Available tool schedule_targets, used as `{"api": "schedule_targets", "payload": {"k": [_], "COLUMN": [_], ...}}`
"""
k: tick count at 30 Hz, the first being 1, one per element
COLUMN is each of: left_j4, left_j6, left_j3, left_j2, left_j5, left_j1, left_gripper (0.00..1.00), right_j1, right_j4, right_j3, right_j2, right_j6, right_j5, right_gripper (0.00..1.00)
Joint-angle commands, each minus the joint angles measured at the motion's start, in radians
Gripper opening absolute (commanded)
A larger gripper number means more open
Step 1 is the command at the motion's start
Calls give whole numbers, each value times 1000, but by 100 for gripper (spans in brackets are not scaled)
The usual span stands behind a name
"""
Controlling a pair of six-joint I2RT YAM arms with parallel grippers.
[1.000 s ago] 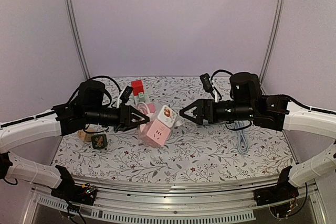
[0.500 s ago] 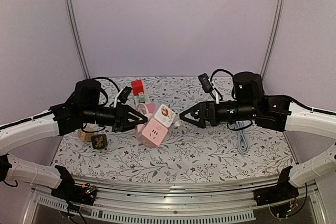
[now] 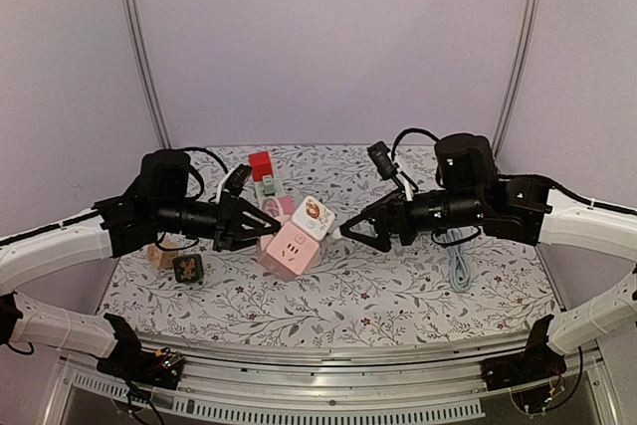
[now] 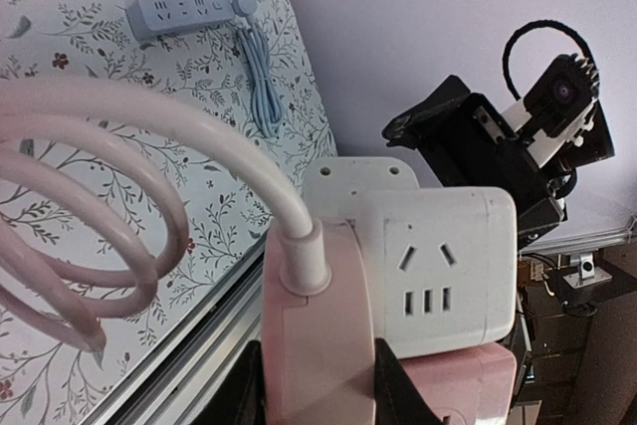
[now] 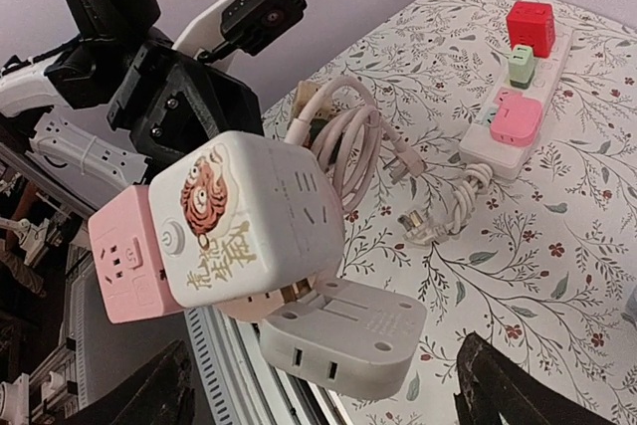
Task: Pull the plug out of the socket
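Observation:
A pink cube socket (image 3: 291,249) and a white cube (image 3: 313,217) with a tiger picture are joined and held above the table between the arms. My left gripper (image 3: 254,227) is shut on the pink plug body (image 4: 317,325), from which a white coiled cord (image 4: 119,126) runs. In the left wrist view the white cube (image 4: 438,271) sits right beside that plug. My right gripper (image 3: 355,229) is open, its fingers (image 5: 149,390) wide apart on either side of a white flat adapter (image 5: 343,335) under the tiger cube (image 5: 244,221), touching nothing.
A white power strip (image 3: 269,191) carrying red, green and pink cubes lies at the back. A blue-grey strip with its cord (image 3: 458,268) lies on the right. A small black patterned cube (image 3: 187,268) and a wooden block (image 3: 159,256) sit at the left.
My right gripper has barely moved. The left gripper with the pink socket has shifted slightly left and stays shut.

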Motion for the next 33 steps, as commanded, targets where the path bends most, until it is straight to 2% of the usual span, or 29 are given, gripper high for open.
{"api": "schedule_targets", "payload": {"k": [1, 11, 19, 24, 33], "left_j4": [121, 126, 130, 135, 124], "left_j6": [-16, -37, -50, -49, -15], "left_j3": [36, 35, 30, 29, 38], "left_j2": [-36, -27, -10, 0, -6], "left_j5": [35, -18, -36, -22, 51], "left_j1": [14, 15, 27, 32, 34], "left_gripper": [11, 10, 10, 10, 10], "right_j1": [7, 14, 27, 29, 28], "right_j4": [-57, -91, -121, -133, -154], "right_j3": [59, 75, 39, 22, 81], "right_j2": [35, 54, 17, -5, 13], "right_j6": [-72, -92, -69, -75, -154], "right_j5": [-16, -33, -30, 36, 84], "right_gripper": [88, 75, 71, 71, 83]}}
